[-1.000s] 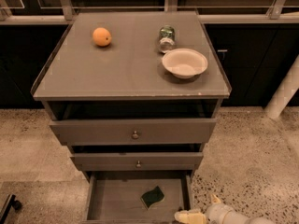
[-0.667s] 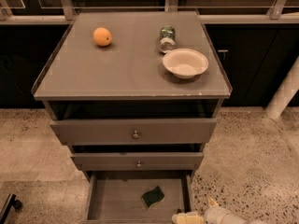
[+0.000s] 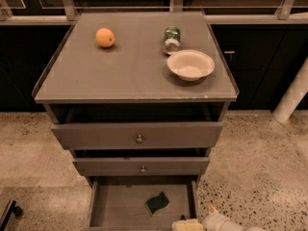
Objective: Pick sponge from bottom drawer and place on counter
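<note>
The dark green wavy sponge [image 3: 158, 203] lies on the floor of the open bottom drawer [image 3: 113, 211], right of its middle. The grey counter [image 3: 130, 66] tops the cabinet above. My gripper [image 3: 188, 225] is at the bottom edge of the view, just right of and below the sponge, near the drawer's front right corner, apart from the sponge. Only its pale tips and wrist [image 3: 216, 221] show.
On the counter stand an orange [image 3: 105, 37] at the back left, a green-topped jar [image 3: 172, 39] lying at the back right, and a white bowl [image 3: 190, 64] in front of it. Two knobbed drawers [image 3: 138, 135] stick out slightly above the bottom one. Speckled floor surrounds the cabinet.
My gripper has shifted slightly lower and to the left at the bottom edge. The sponge and the counter objects have not moved.
</note>
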`<state>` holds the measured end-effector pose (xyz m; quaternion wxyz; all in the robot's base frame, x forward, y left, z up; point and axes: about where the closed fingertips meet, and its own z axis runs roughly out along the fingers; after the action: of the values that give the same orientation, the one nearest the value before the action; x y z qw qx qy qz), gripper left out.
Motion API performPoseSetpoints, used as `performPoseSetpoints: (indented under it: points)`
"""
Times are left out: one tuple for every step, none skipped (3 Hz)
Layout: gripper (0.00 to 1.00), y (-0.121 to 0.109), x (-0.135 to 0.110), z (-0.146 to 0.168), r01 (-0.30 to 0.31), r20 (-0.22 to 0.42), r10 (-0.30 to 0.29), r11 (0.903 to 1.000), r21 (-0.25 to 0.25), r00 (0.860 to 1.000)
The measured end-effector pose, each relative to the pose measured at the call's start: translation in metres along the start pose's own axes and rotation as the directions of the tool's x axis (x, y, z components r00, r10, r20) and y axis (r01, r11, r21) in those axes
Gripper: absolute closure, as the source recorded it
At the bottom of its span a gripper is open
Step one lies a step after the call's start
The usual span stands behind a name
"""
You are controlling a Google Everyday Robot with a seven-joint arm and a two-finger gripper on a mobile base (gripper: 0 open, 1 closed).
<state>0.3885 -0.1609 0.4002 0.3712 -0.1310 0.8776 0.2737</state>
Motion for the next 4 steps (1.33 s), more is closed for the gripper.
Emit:
performPoseSetpoints:
  points:
    - [0.00,0.003,0.017,0.050,0.021,0.003,-0.021,0.9991,-0.037,1.000]
    - [0.00,0.013,0.030,0.098,0.033,0.012,-0.032,0.9954,-0.090,0.999]
    - [0.00,0.023,0.045,0.134,0.040,-0.024,-0.043,0.9918,-0.122,0.999]
    - [0.00,0.029,0.045,0.139,0.046,-0.030,-0.050,0.9899,-0.134,0.998]
